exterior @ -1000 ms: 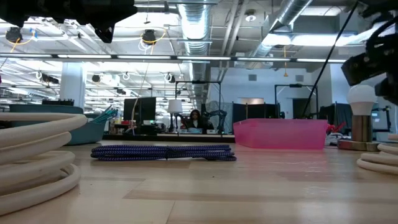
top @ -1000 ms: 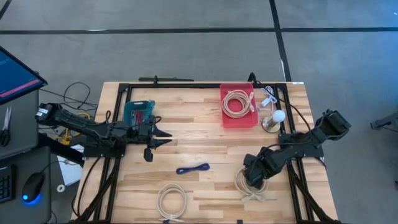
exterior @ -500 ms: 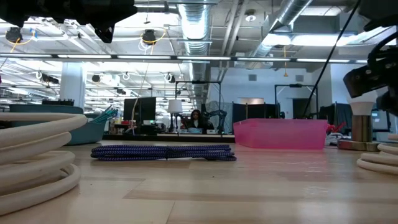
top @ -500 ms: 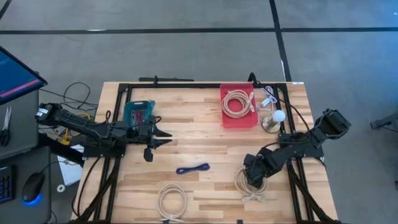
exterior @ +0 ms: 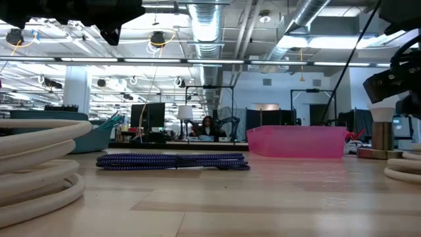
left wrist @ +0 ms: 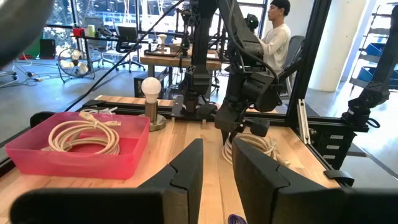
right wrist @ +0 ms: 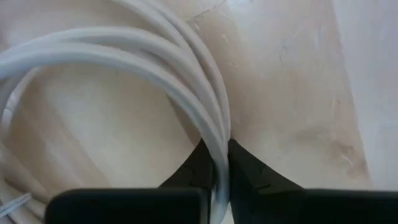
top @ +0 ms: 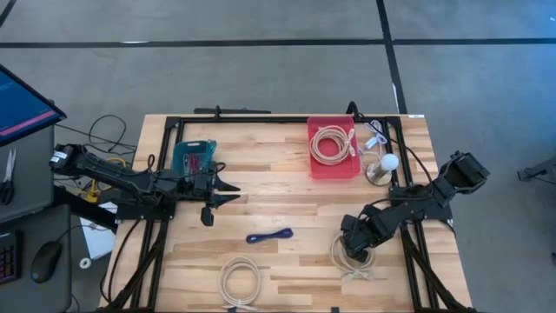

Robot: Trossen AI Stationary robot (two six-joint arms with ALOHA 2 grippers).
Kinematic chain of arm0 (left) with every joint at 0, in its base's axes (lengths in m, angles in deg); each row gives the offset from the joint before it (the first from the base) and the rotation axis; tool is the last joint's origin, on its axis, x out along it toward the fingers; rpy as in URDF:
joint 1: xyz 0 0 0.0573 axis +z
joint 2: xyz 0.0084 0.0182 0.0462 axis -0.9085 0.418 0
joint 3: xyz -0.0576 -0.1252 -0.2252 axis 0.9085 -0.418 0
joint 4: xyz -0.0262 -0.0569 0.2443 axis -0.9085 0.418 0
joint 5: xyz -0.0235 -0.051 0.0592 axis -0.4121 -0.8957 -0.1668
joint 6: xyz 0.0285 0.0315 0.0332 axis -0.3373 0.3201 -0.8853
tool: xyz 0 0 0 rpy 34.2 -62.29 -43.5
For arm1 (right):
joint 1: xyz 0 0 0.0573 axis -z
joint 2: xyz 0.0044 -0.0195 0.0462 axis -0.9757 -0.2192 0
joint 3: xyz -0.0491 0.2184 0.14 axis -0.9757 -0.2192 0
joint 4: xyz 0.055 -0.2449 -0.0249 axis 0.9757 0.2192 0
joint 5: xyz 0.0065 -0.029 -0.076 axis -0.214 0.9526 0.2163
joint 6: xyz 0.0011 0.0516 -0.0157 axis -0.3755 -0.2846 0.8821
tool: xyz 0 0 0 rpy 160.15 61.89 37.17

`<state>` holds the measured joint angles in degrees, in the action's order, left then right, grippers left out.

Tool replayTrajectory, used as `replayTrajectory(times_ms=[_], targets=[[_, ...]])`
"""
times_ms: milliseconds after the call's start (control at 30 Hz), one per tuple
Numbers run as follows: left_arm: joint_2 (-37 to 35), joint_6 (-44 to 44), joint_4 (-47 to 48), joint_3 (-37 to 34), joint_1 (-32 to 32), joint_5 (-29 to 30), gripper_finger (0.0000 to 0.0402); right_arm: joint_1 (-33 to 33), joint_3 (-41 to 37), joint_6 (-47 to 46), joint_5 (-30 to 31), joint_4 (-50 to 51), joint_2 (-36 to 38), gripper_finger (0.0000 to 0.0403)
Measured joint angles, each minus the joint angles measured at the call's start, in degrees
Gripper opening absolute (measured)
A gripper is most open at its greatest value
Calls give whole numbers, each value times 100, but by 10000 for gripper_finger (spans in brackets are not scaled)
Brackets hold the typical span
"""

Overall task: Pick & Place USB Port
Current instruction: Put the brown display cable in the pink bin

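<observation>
A coiled white USB cable (top: 354, 259) lies flat on the wooden table near its front right; it also shows in the left wrist view (left wrist: 260, 147). My right gripper (top: 351, 249) points straight down onto the coil's far side and is shut on its strands (right wrist: 219, 163). My left gripper (top: 228, 193) hovers level above the table's left half, open and holding nothing, its fingers (left wrist: 186, 169) aimed toward the right arm. A red bin (top: 334, 168) at the far middle holds another white coil (top: 330, 143). My right gripper pinches a couple of strands of the coil's outer loop (right wrist: 217, 140) between its two fingers (right wrist: 194, 169). The fingers come from above, pointing down, and lie across the strands. The rest of the coil still lies on the table.
A blue braided cable (top: 269, 236) lies at the table's middle and a third white coil (top: 239, 283) at the front edge. A lamp with a white bulb (top: 387, 163) stands beside the bin, close behind the right arm. A teal box (top: 193, 156) sits behind my left gripper.
My right gripper has shut on the white coil's strands while staying over the same spot. In the low view the near edge of that coil has shifted a little toward the right. The left arm has kept still.
</observation>
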<state>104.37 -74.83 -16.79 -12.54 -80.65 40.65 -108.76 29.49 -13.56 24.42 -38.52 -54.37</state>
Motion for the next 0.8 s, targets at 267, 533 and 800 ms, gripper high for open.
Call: replayTrajectory(times_ms=[267,533,800], targets=[[-1,-1,0,0,0,0,85,11,588,378,359,634,21,5],[-1,-1,0,0,-1,1,85,175,1186,640,1199,1264,412,5],[-2,-1,0,0,0,0,85,788,1393,640,2556,2052,1343,5]])
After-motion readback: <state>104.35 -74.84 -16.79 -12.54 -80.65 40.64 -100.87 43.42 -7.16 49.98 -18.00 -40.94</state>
